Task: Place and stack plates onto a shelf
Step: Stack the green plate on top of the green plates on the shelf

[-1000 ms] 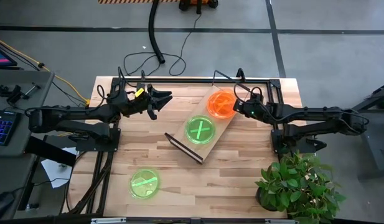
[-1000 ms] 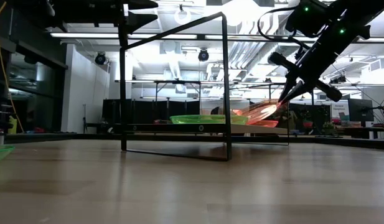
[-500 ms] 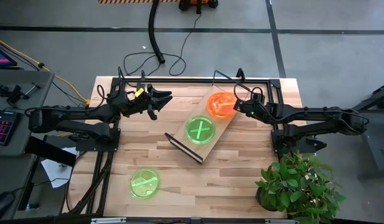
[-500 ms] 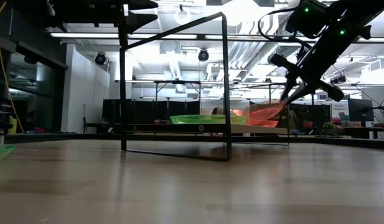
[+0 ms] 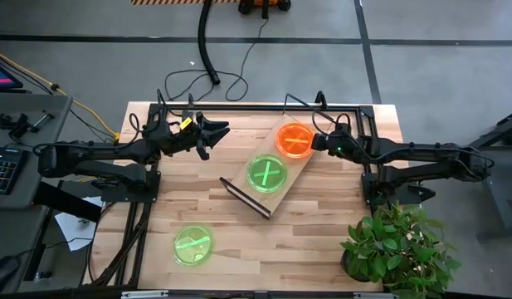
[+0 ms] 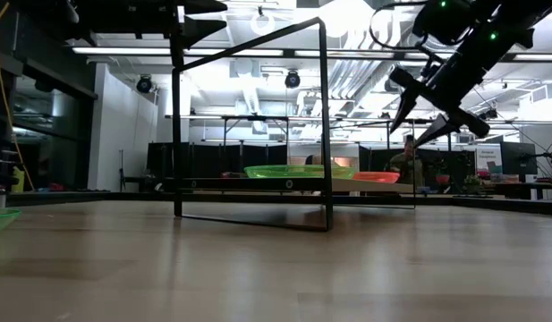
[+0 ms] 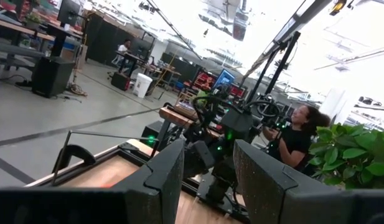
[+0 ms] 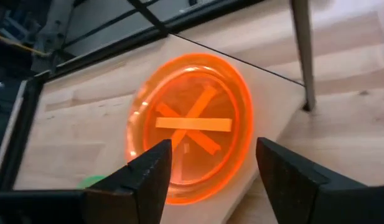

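Note:
The shelf (image 5: 268, 176) is a light board in a black wire frame, lying slantwise at mid-table. On its far right end rests a stack of orange plates (image 5: 295, 139) (image 8: 188, 127) with crossed bright streaks, lying flat. Beside it on the board is a green stack (image 5: 266, 173) (image 6: 289, 171). One more green plate (image 5: 192, 245) lies on the table near the front left. My right gripper (image 5: 318, 143) (image 6: 417, 125) hovers open just above and to the right of the orange stack, touching nothing. My left gripper (image 5: 218, 130) waits open high over the left part of the table.
A potted plant (image 5: 397, 249) stands at the table's near right corner. The black frame rails (image 5: 264, 106) run along the far edge, and the shelf's wire posts (image 6: 325, 125) rise above the board. A person (image 7: 297, 140) sits in the room beyond the table.
My right gripper has opened and let go of the top orange plate, which was tilted with its right rim raised and now lies flat on the orange stack. The gripper has risen a little and drawn back slightly toward the table's right edge.

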